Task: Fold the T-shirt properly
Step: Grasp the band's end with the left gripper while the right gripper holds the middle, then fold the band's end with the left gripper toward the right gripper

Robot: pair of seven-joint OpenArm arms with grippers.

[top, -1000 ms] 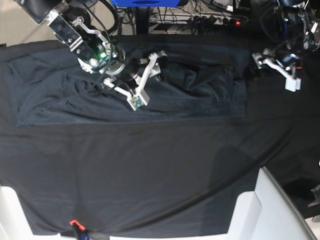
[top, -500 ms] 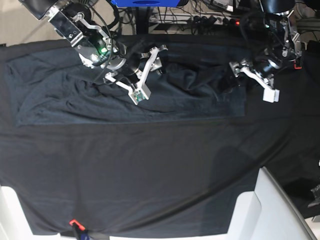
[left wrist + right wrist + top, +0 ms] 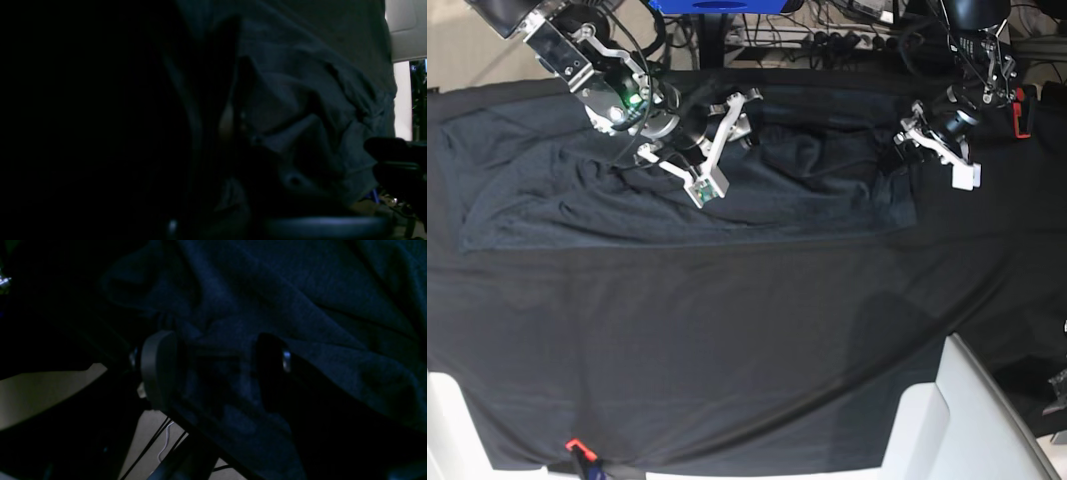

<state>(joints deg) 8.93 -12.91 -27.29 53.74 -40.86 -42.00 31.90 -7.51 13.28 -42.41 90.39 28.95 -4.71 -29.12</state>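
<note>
The dark grey T-shirt (image 3: 807, 190) lies spread and wrinkled across the far half of the black tablecloth (image 3: 727, 340). My right gripper (image 3: 727, 147) is open over the shirt's middle. In the right wrist view its two dark pads (image 3: 158, 370) stand wide apart with shirt fabric (image 3: 300, 290) between them (image 3: 217, 370). My left gripper (image 3: 932, 155) sits at the shirt's upper right edge, touching the cloth. The left wrist view is very dark and shows mostly bunched shirt folds (image 3: 300, 110) close to the lens. Its jaws cannot be made out.
A white seat-like shape (image 3: 957, 420) rises at the near right and another white piece (image 3: 447, 430) at the near left. A small red clip (image 3: 575, 445) sits on the front edge. Cables and a power strip (image 3: 857, 40) lie beyond the far edge.
My left gripper has moved in from the right onto the shirt's upper right edge, and the cloth there is now gathered. The right gripper shifted slightly away and stays open.
</note>
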